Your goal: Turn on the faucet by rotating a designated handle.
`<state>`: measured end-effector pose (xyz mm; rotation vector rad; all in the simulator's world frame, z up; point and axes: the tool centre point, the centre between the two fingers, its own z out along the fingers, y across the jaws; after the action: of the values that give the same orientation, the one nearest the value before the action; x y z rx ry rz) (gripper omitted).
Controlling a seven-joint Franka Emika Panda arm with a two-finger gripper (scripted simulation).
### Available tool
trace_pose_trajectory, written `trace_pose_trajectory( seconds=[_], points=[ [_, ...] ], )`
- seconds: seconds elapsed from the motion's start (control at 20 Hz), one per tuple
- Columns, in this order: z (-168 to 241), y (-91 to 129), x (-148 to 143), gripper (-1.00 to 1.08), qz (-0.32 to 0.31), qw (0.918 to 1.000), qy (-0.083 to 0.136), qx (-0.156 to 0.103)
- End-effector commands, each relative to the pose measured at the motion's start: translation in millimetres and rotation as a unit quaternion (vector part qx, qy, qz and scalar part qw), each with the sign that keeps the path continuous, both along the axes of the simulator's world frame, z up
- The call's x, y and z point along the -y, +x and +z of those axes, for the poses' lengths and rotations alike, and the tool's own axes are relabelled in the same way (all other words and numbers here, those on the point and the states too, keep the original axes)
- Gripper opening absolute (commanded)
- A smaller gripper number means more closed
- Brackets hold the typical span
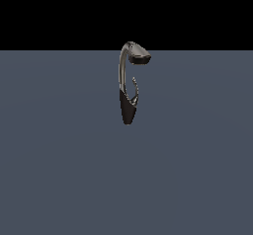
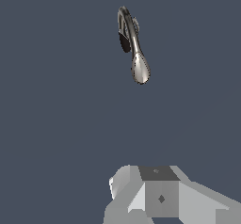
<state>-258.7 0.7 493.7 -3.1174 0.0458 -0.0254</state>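
The faucet (image 1: 128,88) stands at the exterior view's centre on the grey counter (image 1: 54,155) — its thin handle (image 1: 135,88) beside the neck. Whether the fingers are open or closed cannot be told — only the gripper (image 2: 160,197) body shows.

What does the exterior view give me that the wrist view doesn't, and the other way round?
Only the exterior view shows the faucet side-on, with the thin handle curving up from the dark base, apart from the arched neck; no arm appears there. Only the wrist view shows part of the gripper, well clear of the faucet, though its jaws are out of frame, and the spout head from above. Both show the faucet standing alone on the plain grey floor, untouched.
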Motion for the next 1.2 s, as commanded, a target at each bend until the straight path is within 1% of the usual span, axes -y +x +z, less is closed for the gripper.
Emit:
trace_pose_trajectory(
  seconds=[0.0,0.15,0.45,0.7,0.9,1.15],
  points=[
    [0,0,0,-1.0,0.0,1.0,0.0,0.0],
    [1,0,-4,-1.0,0.005,1.0,0.001,0.001],
    [7,1,-21,-1.0,0.029,0.9995,0.007,0.006],
    [7,2,-21,-1.0,0.027,0.9996,0.007,0.005],
    [6,8,-23,-1.0,0.019,0.9997,0.013,0.001],
    [5,23,-25,-1.0,-0.002,0.9996,0.027,-0.01]
  ],
)
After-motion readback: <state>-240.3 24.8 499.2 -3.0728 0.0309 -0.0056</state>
